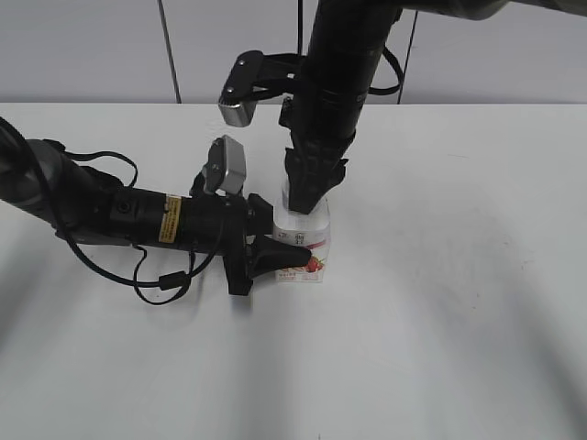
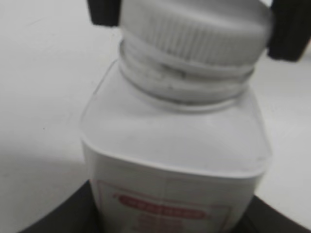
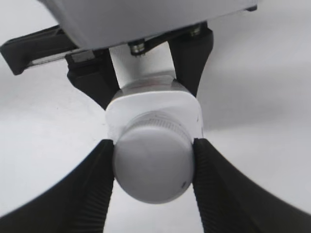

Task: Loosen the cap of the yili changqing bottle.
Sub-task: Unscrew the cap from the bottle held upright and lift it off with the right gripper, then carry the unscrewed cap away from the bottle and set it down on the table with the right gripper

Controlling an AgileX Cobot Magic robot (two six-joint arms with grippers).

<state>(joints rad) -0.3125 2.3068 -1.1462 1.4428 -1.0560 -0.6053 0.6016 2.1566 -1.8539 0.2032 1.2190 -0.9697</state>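
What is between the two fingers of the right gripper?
The cap of the bottle sits between them; both fingers of the right gripper press its ribbed sides. The right wrist view shows this best.

There is one bottle (image 1: 307, 240) on the one white table (image 1: 459, 302), and it wears one white cap (image 3: 153, 167). That single bottle carries one label with a pink-red band (image 2: 163, 212) and one strawberry picture (image 1: 314, 265). Two robot arms are here: one (image 1: 110, 209) comes in from the left, one (image 1: 335, 82) comes down from above. Each ends in one gripper, so two grippers in all, the left gripper (image 1: 275, 252) and the right gripper (image 3: 153, 182). Each gripper has two black fingers (image 3: 95, 194). Each arm also bears one small grey camera box (image 1: 227, 165), making two. One loose black cable (image 1: 156, 280) loops under the left arm.
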